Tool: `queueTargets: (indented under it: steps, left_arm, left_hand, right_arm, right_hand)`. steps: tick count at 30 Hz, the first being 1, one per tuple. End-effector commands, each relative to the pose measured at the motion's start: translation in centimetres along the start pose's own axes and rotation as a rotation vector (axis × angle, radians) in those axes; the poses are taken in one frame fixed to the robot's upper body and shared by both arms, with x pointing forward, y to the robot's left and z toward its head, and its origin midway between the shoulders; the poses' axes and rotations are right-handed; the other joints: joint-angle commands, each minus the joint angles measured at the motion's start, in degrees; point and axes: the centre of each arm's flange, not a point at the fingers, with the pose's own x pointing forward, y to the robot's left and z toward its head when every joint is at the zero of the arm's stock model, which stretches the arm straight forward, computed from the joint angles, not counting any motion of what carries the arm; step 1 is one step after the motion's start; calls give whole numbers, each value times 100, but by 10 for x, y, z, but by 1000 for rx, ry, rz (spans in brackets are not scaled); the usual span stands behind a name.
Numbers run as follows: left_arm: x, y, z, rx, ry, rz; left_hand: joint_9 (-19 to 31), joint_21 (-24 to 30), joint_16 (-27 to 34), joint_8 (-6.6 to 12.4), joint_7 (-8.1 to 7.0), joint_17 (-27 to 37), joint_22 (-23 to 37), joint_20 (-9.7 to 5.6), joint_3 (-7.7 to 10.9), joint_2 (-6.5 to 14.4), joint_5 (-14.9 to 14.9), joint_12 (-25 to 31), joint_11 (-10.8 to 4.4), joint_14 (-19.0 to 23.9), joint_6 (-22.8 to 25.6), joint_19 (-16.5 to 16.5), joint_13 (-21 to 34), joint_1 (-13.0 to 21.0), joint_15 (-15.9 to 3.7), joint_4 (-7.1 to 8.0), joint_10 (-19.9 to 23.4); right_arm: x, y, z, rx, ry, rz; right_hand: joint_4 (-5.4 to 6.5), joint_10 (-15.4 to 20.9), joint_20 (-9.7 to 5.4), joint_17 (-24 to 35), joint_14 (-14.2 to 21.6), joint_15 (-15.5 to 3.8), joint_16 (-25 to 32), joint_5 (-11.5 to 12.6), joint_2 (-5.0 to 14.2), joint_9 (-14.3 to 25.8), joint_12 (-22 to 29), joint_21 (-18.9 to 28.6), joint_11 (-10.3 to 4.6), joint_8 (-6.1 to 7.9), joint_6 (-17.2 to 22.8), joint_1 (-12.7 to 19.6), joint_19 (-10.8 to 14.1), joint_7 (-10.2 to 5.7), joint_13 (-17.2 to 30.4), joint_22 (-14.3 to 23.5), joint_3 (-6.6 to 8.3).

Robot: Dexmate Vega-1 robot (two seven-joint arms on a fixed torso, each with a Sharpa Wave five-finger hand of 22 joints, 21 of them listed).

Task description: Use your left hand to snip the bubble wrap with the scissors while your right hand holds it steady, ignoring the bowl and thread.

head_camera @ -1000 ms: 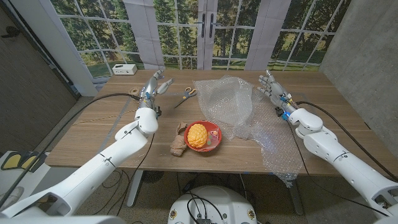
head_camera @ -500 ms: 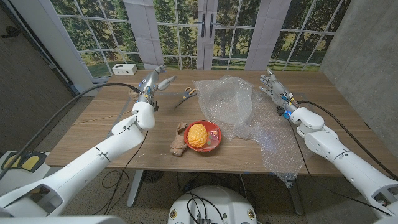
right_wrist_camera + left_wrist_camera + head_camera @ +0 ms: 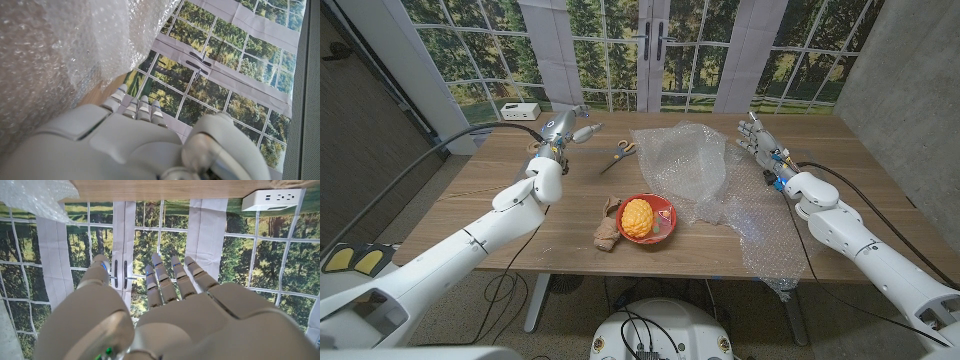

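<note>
The scissors, with pale handles, lie on the wooden table left of the bubble wrap, a large crumpled clear sheet. My left hand hovers near the far edge, left of the scissors and apart from them, fingers spread and empty. In the left wrist view that hand reaches out with nothing in it, a corner of bubble wrap beyond. My right hand stands open at the wrap's far right edge. In the right wrist view its fingers lie beside the bubble wrap.
A red bowl with a yellow knobbly object stands in the near middle, a brown lump just left of it. A white power strip sits at the far left edge, seen again as the white box. Cables trail from both arms.
My left hand has turned a little, almost in place. The right hand and the bubble wrap have barely moved.
</note>
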Motion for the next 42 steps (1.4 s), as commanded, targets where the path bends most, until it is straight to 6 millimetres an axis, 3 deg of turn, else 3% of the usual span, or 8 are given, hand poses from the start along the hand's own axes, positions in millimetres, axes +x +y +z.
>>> queueTargets:
  steps: [1,9,12,16,20,26,30,42]
  left_arm:
    - [9,2,1,60,-28,-37]
    - [17,7,6,112,-17,-100]
    - [19,8,6,119,-13,-110]
    - [20,8,6,131,-6,-113]
    - [22,8,7,144,-2,-121]
    - [23,11,12,163,5,-91]
    - [27,12,15,187,16,-116]
    - [35,8,27,275,7,-150]
  left_hand:
    - [32,-7,33,-13,-26,20,13,62,0,-11,6,14,141,99,-1,60,26,136,-338,-16,40]
    - [35,-53,1,-16,-40,18,12,126,43,-9,4,22,197,134,97,-23,25,375,-368,-64,166]
    - [37,-56,5,0,-85,18,12,84,39,-47,-9,61,79,204,211,-41,31,490,-463,-65,333]
    - [49,60,72,-47,-57,48,27,122,-6,-32,-21,71,28,412,185,269,84,536,-441,2,397]
    - [55,46,42,-84,-60,63,34,151,-29,-19,-22,84,0,336,116,257,117,546,-393,22,432]
    - [62,-162,-3,-203,-130,76,21,208,-54,82,10,176,-15,147,-214,-514,255,740,-415,19,787]
    - [60,-149,-24,-237,-137,65,15,175,-47,90,19,185,10,90,-328,-623,272,819,-436,-1,873]
    - [54,-103,-54,-276,-170,48,3,190,6,164,31,78,-111,-115,-666,-809,337,1156,-464,-39,865]
  right_arm:
    - [4,1,0,13,15,6]
    - [4,-3,0,18,16,1]
    - [4,-3,0,17,16,1]
    - [3,-3,-1,23,10,-10]
    - [0,-3,-3,34,17,-12]
    - [1,0,-4,43,18,-6]
    - [2,0,-4,46,19,-4]
    - [5,2,-6,79,7,-1]
  right_hand:
    - [-25,-3,26,-4,11,-19,39,-18,6,6,30,31,8,13,7,68,26,-9,28,28,-11]
    - [-30,-2,33,-4,17,-21,42,-26,18,7,32,33,8,14,8,80,27,-3,28,28,-3]
    - [-32,0,34,-4,16,-15,41,-29,23,7,33,34,10,15,10,85,28,-1,28,29,0]
    - [-35,2,38,-4,15,-14,42,-35,32,7,34,33,11,15,8,93,25,1,29,29,6]
    - [-38,18,42,-4,20,-18,44,-40,37,7,41,35,15,18,15,99,28,2,29,29,9]
    - [-46,59,92,-4,50,-30,55,-53,49,8,57,43,9,23,24,115,48,-3,30,29,19]
    - [-50,63,132,-5,61,-30,59,-59,52,8,57,45,4,23,24,121,55,-6,31,29,22]
    - [-62,70,143,-5,66,-27,58,-76,70,8,57,45,-5,23,25,145,55,-2,32,31,37]
